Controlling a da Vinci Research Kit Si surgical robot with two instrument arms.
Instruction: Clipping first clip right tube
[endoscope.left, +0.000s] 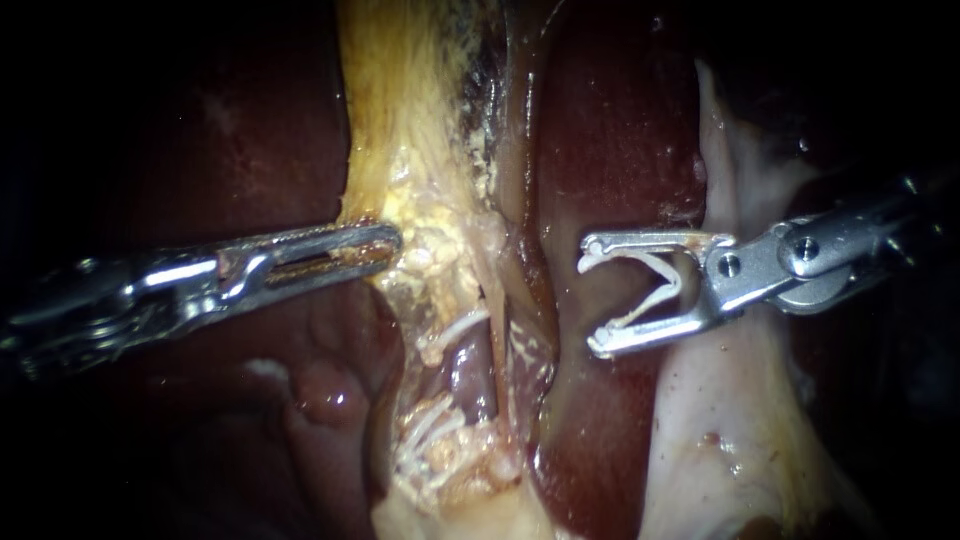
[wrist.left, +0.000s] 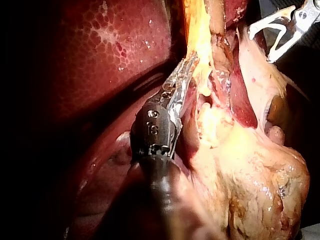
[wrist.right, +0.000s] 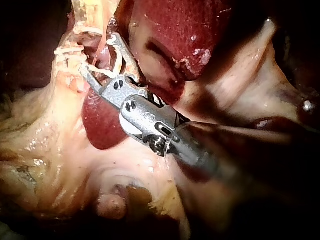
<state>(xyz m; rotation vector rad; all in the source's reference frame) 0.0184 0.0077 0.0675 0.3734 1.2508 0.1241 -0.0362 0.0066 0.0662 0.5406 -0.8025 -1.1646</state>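
My left instrument (endoscope.left: 388, 243) comes in from the left, its jaws shut on the edge of the yellow fatty tissue (endoscope.left: 420, 130) beside the gallbladder; the left wrist view shows the same hold (wrist.left: 189, 62). Below that spot, thin tubes (endoscope.left: 490, 350) run down through a dissected window with white strands. My right instrument (endoscope.left: 590, 295) hovers to the right of the tubes, over dark liver and apart from them. Its jaws stand wide and hold a white V-shaped clip (endoscope.left: 655, 285) between them. In the right wrist view its tips (wrist.right: 97, 52) point at the stringy tissue.
Dark red liver (endoscope.left: 610, 130) lies between the tubes and the right instrument. Pale, whitish tissue (endoscope.left: 720, 400) spreads under the right shaft. More liver (endoscope.left: 230, 130) fills the left side behind the left shaft. Lumpy yellow fat (wrist.left: 250, 170) lies beside the left instrument.
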